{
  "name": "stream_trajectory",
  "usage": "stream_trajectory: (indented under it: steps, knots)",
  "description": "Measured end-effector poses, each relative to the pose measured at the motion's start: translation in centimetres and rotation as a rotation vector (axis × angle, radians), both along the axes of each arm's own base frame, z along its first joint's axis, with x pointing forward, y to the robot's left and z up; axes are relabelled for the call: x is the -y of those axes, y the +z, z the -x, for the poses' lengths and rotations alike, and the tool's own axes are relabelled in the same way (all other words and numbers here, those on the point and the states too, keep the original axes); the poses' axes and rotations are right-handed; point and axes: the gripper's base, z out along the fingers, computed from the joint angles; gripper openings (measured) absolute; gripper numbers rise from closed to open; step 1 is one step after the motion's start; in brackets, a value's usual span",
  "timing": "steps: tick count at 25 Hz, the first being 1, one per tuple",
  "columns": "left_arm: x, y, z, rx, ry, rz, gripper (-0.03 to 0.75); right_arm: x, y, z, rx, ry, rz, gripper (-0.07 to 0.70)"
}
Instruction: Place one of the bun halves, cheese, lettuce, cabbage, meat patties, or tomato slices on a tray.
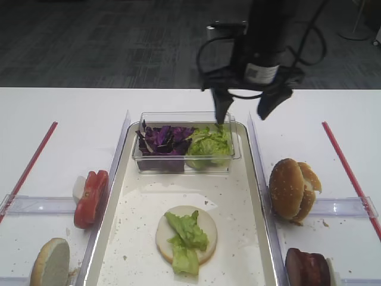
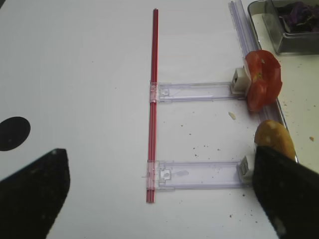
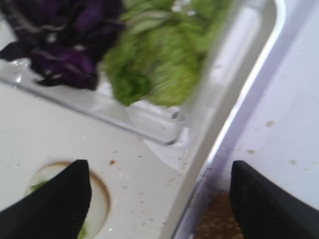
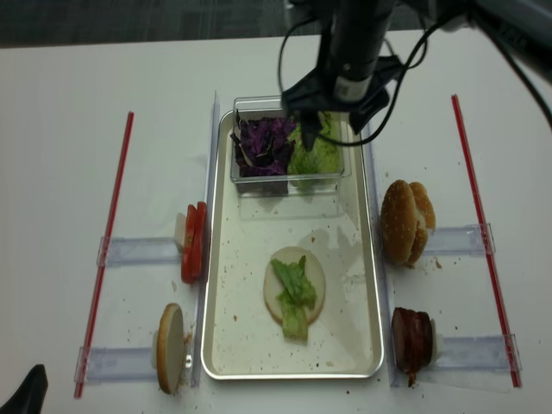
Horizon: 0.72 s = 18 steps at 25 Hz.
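The white table (image 1: 65,119) carries the cream-white tray (image 1: 238,238) lengthwise down its middle, rim silvery, floor speckled with crumbs. At the tray's 12 o'clock end sits a small clear plastic box (image 1: 178,164) holding dark purple cabbage (image 1: 164,140) on its left half and light green lettuce (image 1: 208,146) on its right half, the two touching.

The right gripper (image 1: 244,110) hangs above the box's 1 o'clock corner, jaws spread wide and holding nothing. One finger points down over the lettuce's far edge and the other stands outside the tray rim. In the right wrist view the lettuce lies at 12 o'clock from the fingertips (image 3: 55,204), well apart from them, with the tray rim running between the two tips.

On the tray floor toward 6 o'clock lies a pale bun half (image 1: 205,226), cut face up, with a lettuce leaf (image 1: 186,238) draped over it and hanging past its near edge.

At 3 o'clock of the tray, on the table, sesame bun halves (image 1: 289,187) stand on edge. The meat patties (image 1: 306,268) stand at 5 o'clock. At 9 o'clock the tomato slices (image 1: 91,198) stand on edge, and another bun half (image 1: 50,262) stands at 7 o'clock.

The left gripper (image 2: 159,199) hovers over bare table left of the tray, its jaws spread apart and holding nothing, well away from the tomato and bun half.
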Motion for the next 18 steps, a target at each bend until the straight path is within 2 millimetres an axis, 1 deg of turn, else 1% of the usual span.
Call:
stream_trajectory:
  steps: [4, 8, 10, 11, 14, 18]
  knots:
    - [0.0, 0.0, 0.0, 0.0, 0.0, 0.0, 0.687, 6.6, 0.0, -2.7, 0.005, -0.169, 0.017, 0.592]
    - [0.0, 0.0, 0.0, 0.0, 0.0, 0.0, 0.687, 12.5, -0.1, -4.0, 0.017, -0.299, 0.063, 0.592]
    - [0.0, 0.0, 0.0, 0.0, 0.0, 0.0, 0.687, 14.6, -0.1, -4.3, 0.022, -0.34, 0.087, 0.592]
    - [0.0, 0.0, 0.0, 0.0, 0.0, 0.0, 0.687, 15.4, -0.1, -4.3, 0.022, -0.359, 0.09, 0.592]
    - [0.0, 0.0, 0.0, 0.0, 0.0, 0.0, 0.687, 17.1, -0.1, -4.4, 0.022, -0.393, 0.093, 0.592]
    - [0.0, 0.0, 0.0, 0.0, 0.0, 0.0, 0.687, 18.1, -0.1, -4.5, 0.022, -0.41, 0.095, 0.592]
